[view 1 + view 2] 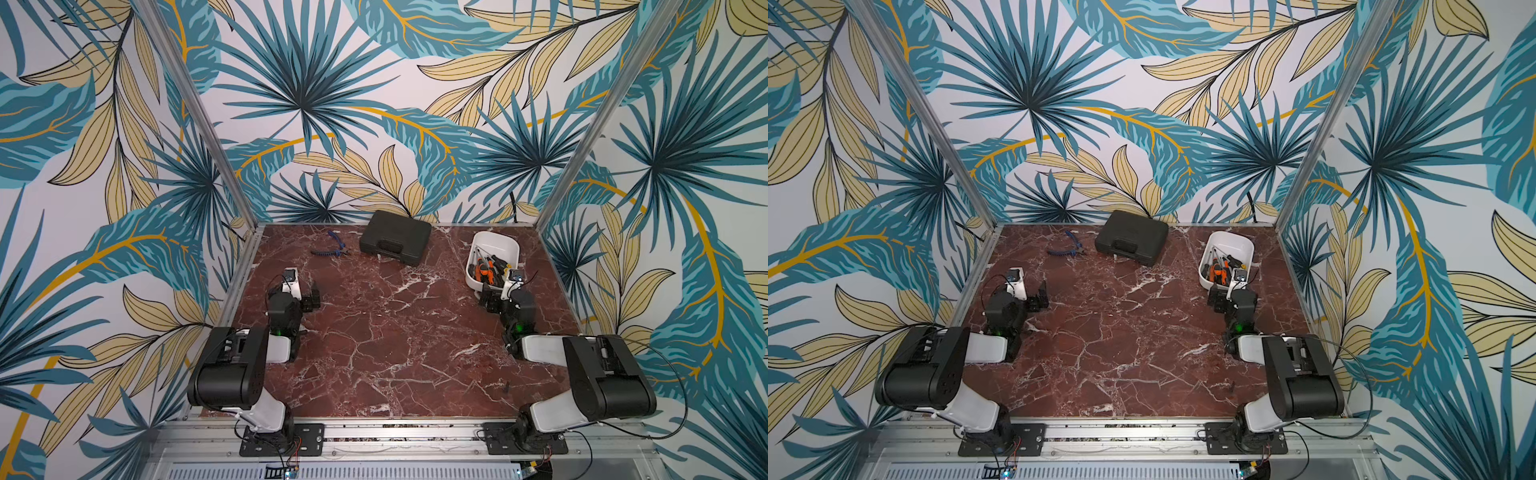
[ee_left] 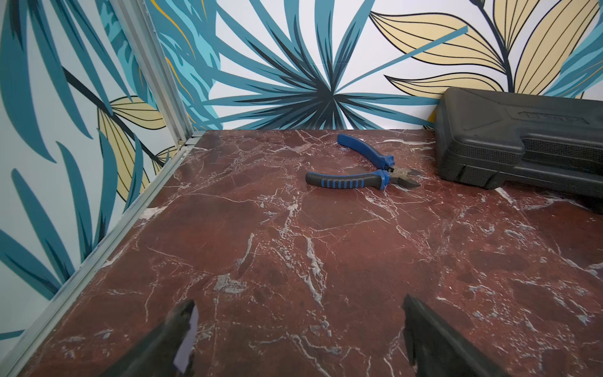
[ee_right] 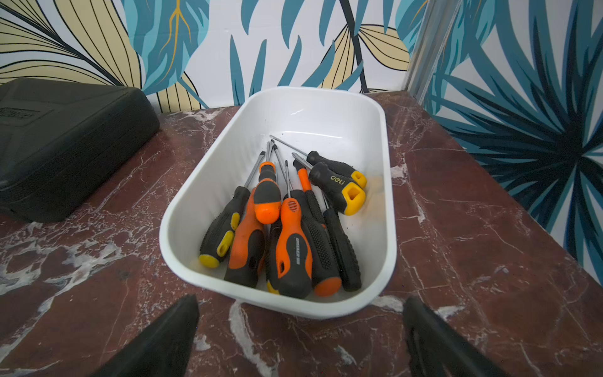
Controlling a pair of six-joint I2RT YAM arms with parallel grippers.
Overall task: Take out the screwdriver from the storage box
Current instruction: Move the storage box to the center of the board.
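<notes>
Near field. My left gripper [image 2: 297,305] hangs low over the left side of the red marble table [image 1: 395,340], its jaws spread wide with nothing between them. My right gripper [image 3: 300,302] is equally spread and empty. Its fingertips [image 3: 182,313] stand just short of the near end of the storage box [image 3: 313,114]; I cannot tell whether they touch its wall.

Middle field. In both top views the white storage box sits on the right side of the table, toward the back, with its long axis running away from me. The screwdrivers [image 3: 290,241] lie heaped in its near half, handles toward my right gripper and shafts pointing at the far wall of the box. Some handles are orange and black, others black with yellow caps. None has been lifted out.

Far field. A closed black case [image 1: 395,243] lies flat at the back centre. Blue-handled cutters [image 2: 359,179] lie to its left, handles splayed, near the case but apart from it. A leaf-patterned wall [image 1: 374,104] closes the scene.
</notes>
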